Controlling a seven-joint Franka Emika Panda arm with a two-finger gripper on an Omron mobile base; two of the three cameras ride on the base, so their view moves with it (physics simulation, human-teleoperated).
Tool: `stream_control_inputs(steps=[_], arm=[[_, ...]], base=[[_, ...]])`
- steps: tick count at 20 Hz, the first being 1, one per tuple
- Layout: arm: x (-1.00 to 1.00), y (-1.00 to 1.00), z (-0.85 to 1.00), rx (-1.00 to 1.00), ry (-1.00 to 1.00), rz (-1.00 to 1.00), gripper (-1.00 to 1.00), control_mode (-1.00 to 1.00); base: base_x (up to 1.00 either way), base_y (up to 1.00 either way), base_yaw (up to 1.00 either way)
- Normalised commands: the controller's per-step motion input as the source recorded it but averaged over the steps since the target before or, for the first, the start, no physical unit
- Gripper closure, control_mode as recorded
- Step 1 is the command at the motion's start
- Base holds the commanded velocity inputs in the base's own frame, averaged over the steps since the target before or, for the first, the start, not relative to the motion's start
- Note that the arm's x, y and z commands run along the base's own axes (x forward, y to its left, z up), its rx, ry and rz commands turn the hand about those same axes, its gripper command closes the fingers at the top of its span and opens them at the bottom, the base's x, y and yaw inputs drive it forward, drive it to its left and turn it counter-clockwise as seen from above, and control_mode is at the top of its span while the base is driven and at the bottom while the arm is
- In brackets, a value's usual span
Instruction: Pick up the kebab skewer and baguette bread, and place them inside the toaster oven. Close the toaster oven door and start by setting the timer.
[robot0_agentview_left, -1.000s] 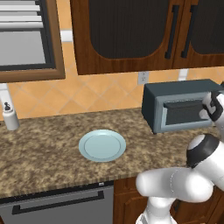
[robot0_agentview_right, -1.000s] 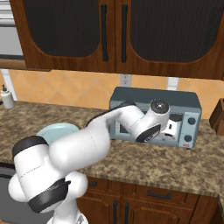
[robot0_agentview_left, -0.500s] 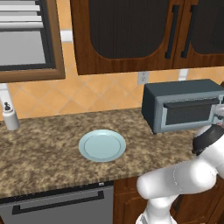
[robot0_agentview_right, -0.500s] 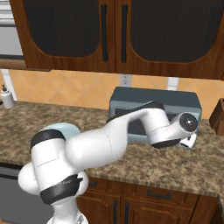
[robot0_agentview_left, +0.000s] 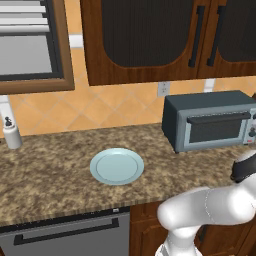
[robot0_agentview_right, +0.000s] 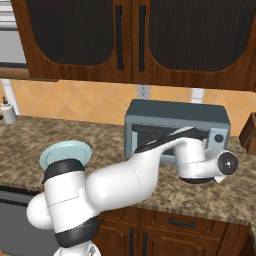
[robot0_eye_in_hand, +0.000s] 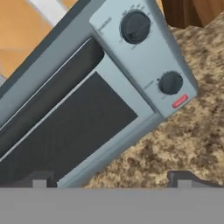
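While we are hovering our tool (robot0_eye_in_hand: 111, 181) with fingers spread wide and empty, the boxy grey-blue metal toaster oven (robot0_agentview_left: 212, 122) is sitting on the speckled brown stone worktop (robot0_agentview_left: 60, 177), its dark-glass door (robot0_eye_in_hand: 70, 131) shut, two dark knobs (robot0_eye_in_hand: 135, 26) facing us.

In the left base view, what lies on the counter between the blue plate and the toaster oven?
Nothing: between the blue plate and the toaster oven, the left base view shows bare speckled counter.
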Motion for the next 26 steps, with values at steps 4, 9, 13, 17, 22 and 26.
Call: stream_control_inputs(steps=[4,9,13,17,22,26], arm=[[0.03,-0.29,-0.02,0.21,-0.1,-0.11,-1.0,-1.0],[0.14,-0.09,-0.08,0.16,-0.09,-0.11,-1.0,-1.0],[0.34,-0.05,-0.14,0.15,-0.14,-0.1,-1.0,-1.0],[0.28,-0.04,-0.18,0.11,-0.13,-0.09,-1.0,-1.0],[0.05,-0.35,-0.18,0.06,-0.1,-0.06,-1.0,-1.0],[0.1,-0.37,-0.18,0.0,-0.04,-0.05,-1.0,-1.0]], base=[[0.0,0.0,0.0],[0.0,0.0,0.0],[0.0,0.0,0.0],[0.0,0.0,0.0],[0.0,0.0,0.0],[0.0,0.0,0.0]])
